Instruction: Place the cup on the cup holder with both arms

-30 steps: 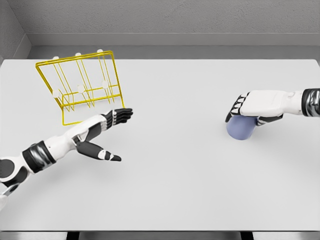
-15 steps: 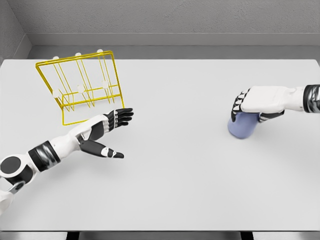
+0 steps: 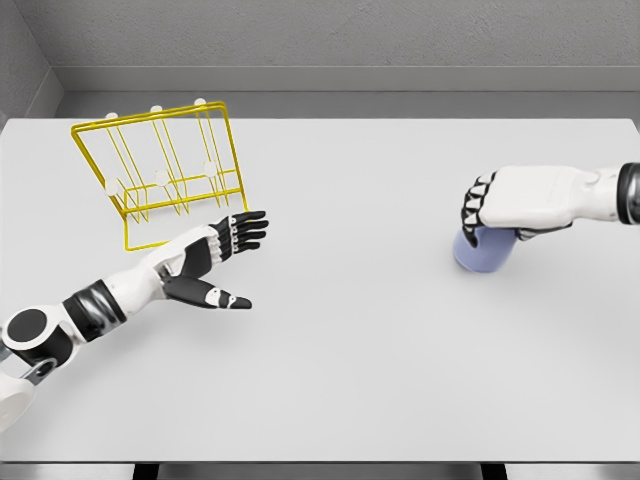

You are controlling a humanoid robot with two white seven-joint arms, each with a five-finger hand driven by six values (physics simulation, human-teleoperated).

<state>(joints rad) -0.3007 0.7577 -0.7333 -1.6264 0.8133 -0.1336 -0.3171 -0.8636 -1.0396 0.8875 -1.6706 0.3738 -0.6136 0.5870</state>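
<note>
Under our right hand, now higher, fingers clasp the upright blue cup; our left hand, fingers spread, has crept toward the yellow cup holder.

White table, grey textured back wall, grey wall at left

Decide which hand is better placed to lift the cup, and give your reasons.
Right. The right hand already covers the cup, fingers curled over it. The left hand lies open by the rack, far across the table.
</note>
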